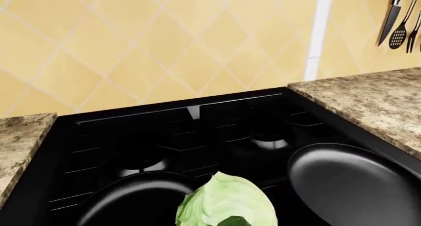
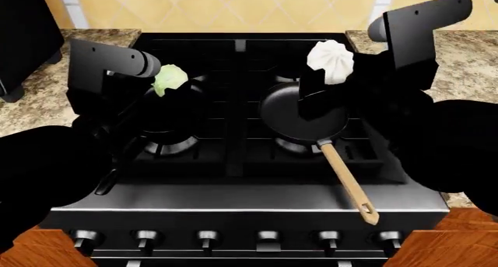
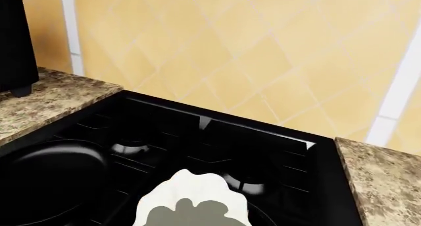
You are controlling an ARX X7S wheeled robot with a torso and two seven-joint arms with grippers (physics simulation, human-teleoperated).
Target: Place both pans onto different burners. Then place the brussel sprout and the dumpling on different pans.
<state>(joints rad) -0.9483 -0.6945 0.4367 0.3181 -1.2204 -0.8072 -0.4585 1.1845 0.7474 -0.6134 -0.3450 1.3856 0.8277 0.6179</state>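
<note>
Two black pans sit on the stove's front burners. The black-handled pan (image 2: pixel 167 118) (image 1: pixel 131 201) is at the left, and the larger pan (image 2: pixel 300 112) (image 1: pixel 355 186) with a tan wooden handle (image 2: pixel 349 185) is at the right. My left gripper (image 2: pixel 163 89) is shut on the pale-green brussel sprout (image 2: pixel 169 80) (image 1: pixel 227 204), holding it above the left pan. My right gripper (image 2: pixel 327 74) is shut on the white pleated dumpling (image 2: pixel 330 60) (image 3: pixel 194 199), above the far rim of the right pan. The sprout and the dumpling hide the fingers in both wrist views.
The two rear burners (image 1: pixel 269 142) (image 1: pixel 141 164) are bare. Speckled granite counters (image 2: pixel 31 104) (image 2: pixel 467 63) flank the stove. A black appliance (image 2: pixel 23 39) stands at the back left. Kitchen utensils (image 1: pixel 398 18) hang on the tiled wall at the right. Knobs (image 2: pixel 206 238) line the stove front.
</note>
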